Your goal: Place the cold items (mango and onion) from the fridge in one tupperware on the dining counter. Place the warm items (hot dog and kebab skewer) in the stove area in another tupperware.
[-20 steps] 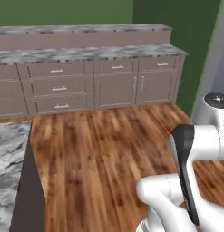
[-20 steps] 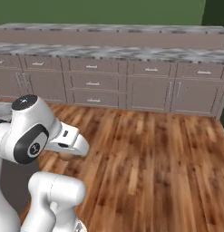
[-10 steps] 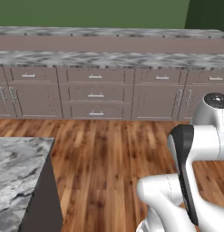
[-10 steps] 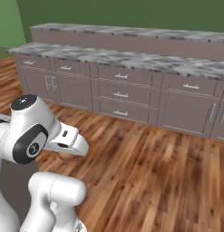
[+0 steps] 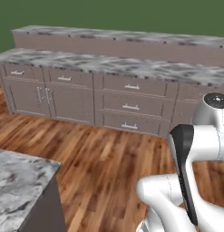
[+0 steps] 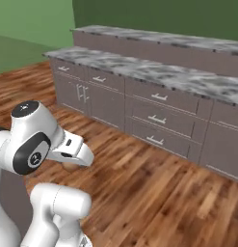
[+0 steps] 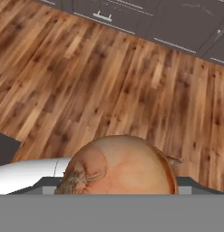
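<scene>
Onion point(image 7: 120, 165) sits right at the bottom of the hand view, large and close, its brown papery skin and dried root tuft turned toward the camera; it lies where the pincer's fingers would rise, and they themselves are only partly hidden behind it. The jaws stand wide, near their fullest spread, and the bulb appears lodged between them, so the pincer seems to be closed on the onion (the contact points are not visible). In the right base view a small tan patch point(image 6: 70, 166) shows just under the white hand, which may be the same onion, though it is too small to be sure.

Beyond the onion, the hand view looks down at wooden floor point(image 7: 109, 77) with plank grain running diagonally, and at the top edge the dark cabinet fronts point(image 7: 145, 18) with a metal handle.

Both base views show a long run of grey-brown cabinets point(image 5: 118, 102) with drawers and doors, topped by a marbled grey counter point(image 5: 109, 65) with a raised ledge behind it, against a green wall point(image 6: 33, 21). A corner of another marbled counter point(image 5: 18, 181) fills the lower left of the left base view.
</scene>
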